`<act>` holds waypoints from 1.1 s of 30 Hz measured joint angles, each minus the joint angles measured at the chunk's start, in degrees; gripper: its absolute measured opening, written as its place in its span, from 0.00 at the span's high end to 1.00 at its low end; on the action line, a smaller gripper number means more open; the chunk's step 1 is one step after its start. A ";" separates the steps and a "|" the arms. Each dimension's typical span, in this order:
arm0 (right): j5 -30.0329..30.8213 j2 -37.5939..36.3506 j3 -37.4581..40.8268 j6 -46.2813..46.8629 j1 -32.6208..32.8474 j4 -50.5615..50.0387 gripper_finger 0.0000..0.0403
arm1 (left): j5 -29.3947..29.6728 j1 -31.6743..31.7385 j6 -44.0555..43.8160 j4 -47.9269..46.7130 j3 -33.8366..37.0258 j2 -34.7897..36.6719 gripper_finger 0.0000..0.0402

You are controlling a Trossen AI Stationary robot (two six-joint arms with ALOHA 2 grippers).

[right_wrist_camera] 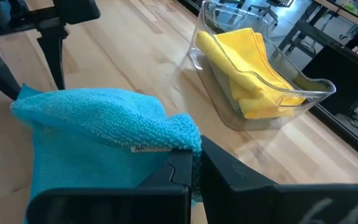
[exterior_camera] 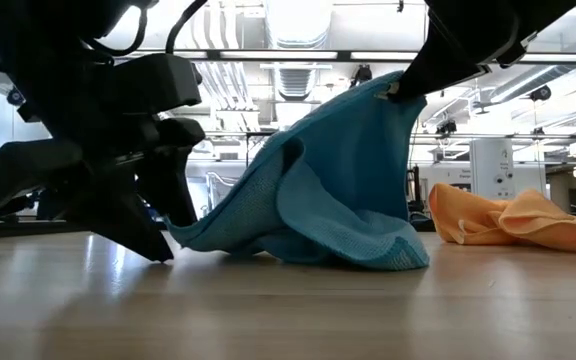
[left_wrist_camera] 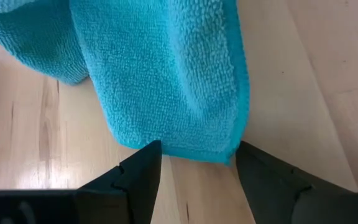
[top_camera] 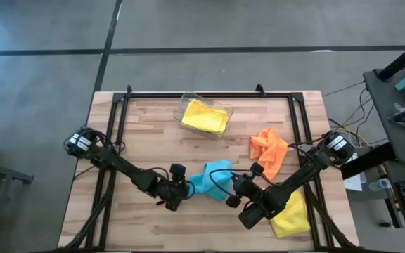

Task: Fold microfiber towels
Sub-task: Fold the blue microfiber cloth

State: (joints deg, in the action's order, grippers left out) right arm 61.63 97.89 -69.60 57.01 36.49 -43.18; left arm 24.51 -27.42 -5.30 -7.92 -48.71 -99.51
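The light blue towel [top_camera: 213, 179] sits at the table's middle near the front. One end is raised and its lower folds [exterior_camera: 348, 245] rest on the wood. My right gripper [right_wrist_camera: 194, 158] is shut on the raised end. My left gripper [left_wrist_camera: 197, 162] is open, low at the table on the towel's left. Its fingertips stand either side of the towel's lower end [left_wrist_camera: 197, 146]. An orange towel [top_camera: 268, 151] lies crumpled to the right. One yellow towel [top_camera: 204, 117] is in the clear bin and another [top_camera: 292, 216] lies under my right arm. My right gripper pinches the blue towel's bunched edge [right_wrist_camera: 176, 140] between its two fingers, beside the small white label. The fingers come slanting down from the table's right. That end is lifted [exterior_camera: 393, 95] and the cloth hangs slack below it, its lower part on the table. My left gripper has the towel's end between its open fingers; I cannot tell whether they touch it.
The clear plastic bin [top_camera: 185, 105] stands at the far middle of the table. A black frame rail [top_camera: 209, 93] runs along the far edge and down both sides. Bare wood lies at the near left [top_camera: 111, 211].
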 joint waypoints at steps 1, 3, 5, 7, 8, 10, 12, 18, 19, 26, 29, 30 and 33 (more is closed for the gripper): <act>-0.25 0.00 0.02 0.00 0.00 0.00 0.98 | -0.08 0.00 0.00 -0.06 0.00 0.11 0.52; -0.37 0.00 0.02 0.00 0.00 0.00 0.98 | -0.23 0.00 0.04 -0.20 0.00 0.48 0.52; -0.38 0.00 0.02 0.00 -0.01 0.00 0.98 | -0.24 0.02 0.04 -0.09 0.00 0.73 0.52; -0.38 0.00 0.03 -0.02 -0.02 0.00 0.98 | -0.26 0.02 0.13 -0.13 0.00 0.77 0.52; -0.38 0.00 0.04 -0.02 0.00 0.00 0.98 | -0.26 0.02 0.11 -0.13 0.00 0.76 0.52; -0.38 0.00 0.04 -0.22 -0.02 0.00 0.98 | -0.26 0.02 0.11 -0.07 0.00 0.77 0.52; -0.38 0.00 0.04 -0.58 -0.01 -0.02 0.98 | -0.26 0.02 0.09 -0.05 0.01 0.77 0.52; -0.57 0.00 0.04 -1.30 -0.02 0.00 0.98 | -0.24 0.02 -0.21 0.59 -0.24 0.77 0.52; -0.57 0.00 0.04 -1.17 -0.02 0.00 0.98 | -0.24 0.02 -0.22 0.72 -0.24 0.77 0.52; -0.57 0.00 0.04 -1.18 -0.02 0.02 0.98 | -0.24 0.02 -0.02 1.44 -0.26 0.79 0.52; -0.57 0.00 0.04 -1.48 -0.02 0.02 0.98 | -0.24 -0.03 -0.08 1.51 -0.26 0.79 0.53; -0.59 0.00 0.07 -1.48 -0.02 0.02 0.98 | -0.24 -0.04 -0.13 1.51 -0.26 0.79 0.54; -0.60 0.00 0.07 -1.52 -0.02 0.01 0.98 | -0.24 -0.05 -0.13 1.48 -0.26 0.79 0.60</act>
State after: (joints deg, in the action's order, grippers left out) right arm 61.04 97.89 -69.54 55.50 36.47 -43.17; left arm 24.27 -27.47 -5.43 -6.44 -48.97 -98.72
